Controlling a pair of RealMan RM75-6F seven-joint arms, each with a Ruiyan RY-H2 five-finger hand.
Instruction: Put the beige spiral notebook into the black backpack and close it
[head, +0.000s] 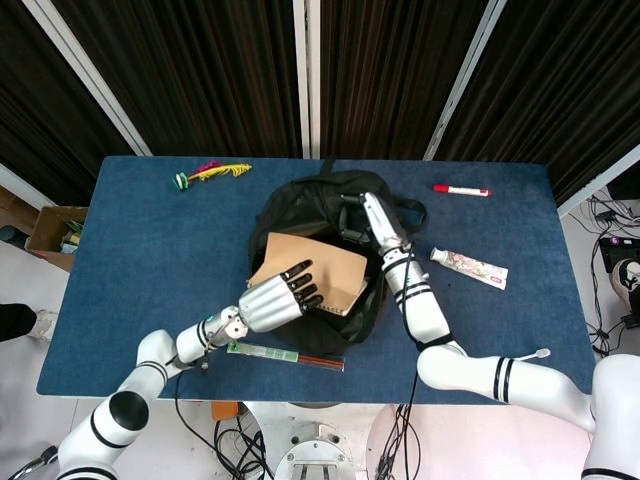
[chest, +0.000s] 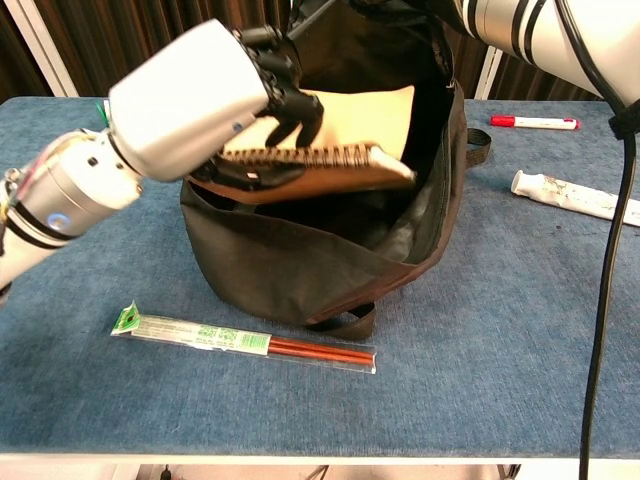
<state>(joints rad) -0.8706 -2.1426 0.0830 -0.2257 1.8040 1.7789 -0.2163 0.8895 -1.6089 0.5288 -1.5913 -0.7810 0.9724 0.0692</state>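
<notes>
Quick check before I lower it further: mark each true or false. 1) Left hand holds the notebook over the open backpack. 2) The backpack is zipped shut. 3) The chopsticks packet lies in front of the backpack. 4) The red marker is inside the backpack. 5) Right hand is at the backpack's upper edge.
1) True: the left hand grips the notebook at the backpack's mouth.
2) False: it gapes open.
3) True: the chopsticks packet lies on the table in front.
4) False: the red marker lies on the table, far right.
5) True: the right hand is at the upper edge.

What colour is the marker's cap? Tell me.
Red, on the marker with a white body; the chest view shows it best.
</notes>
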